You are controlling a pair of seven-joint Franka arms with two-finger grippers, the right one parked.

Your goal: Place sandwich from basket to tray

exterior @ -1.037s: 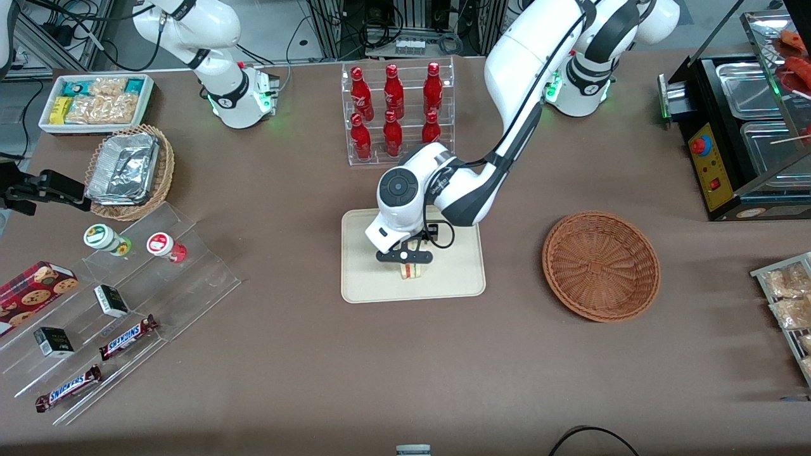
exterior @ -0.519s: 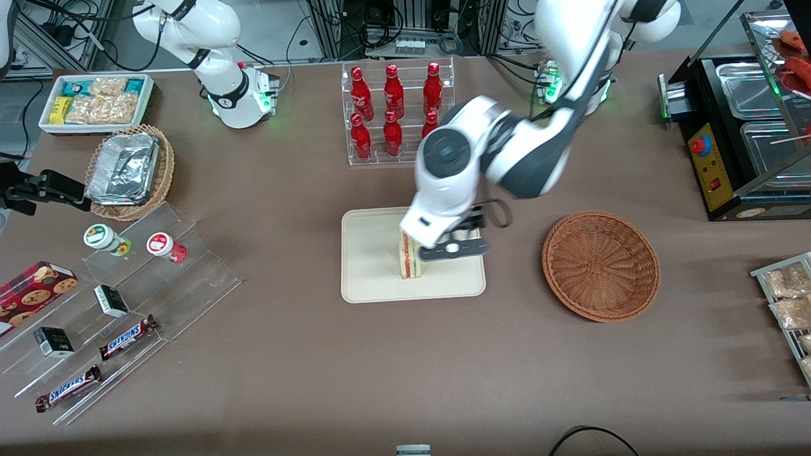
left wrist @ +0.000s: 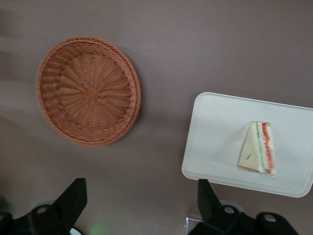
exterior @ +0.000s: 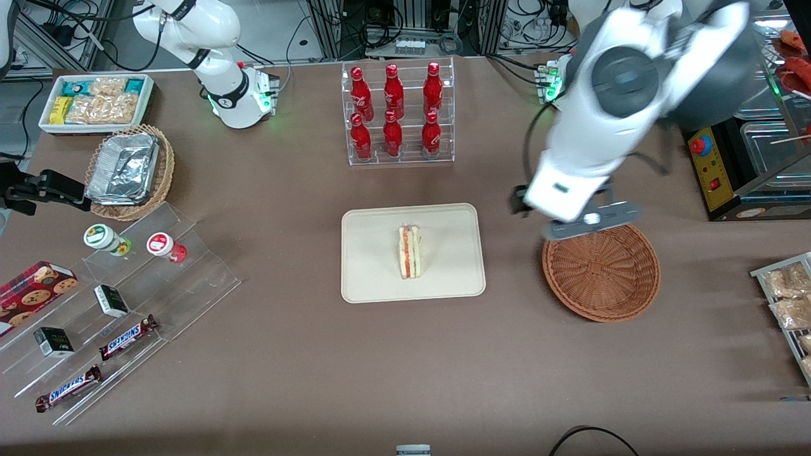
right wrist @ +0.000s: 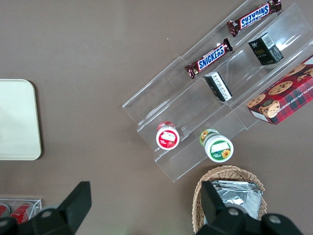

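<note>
front view: sandwich (exterior: 409,252) on tray (exterior: 367,278); claw (exterior: 586,223) empty, spread wide, well apart above basket (exterior: 600,266).

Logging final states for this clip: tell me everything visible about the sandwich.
The sandwich is a small triangular wedge of pale bread with red and green filling showing along its cut edge. It stands on edge near the middle of the cream tray, touching only the tray floor. Nothing grips it: the gripper is open, raised over the rim of the brown wicker basket.
</note>
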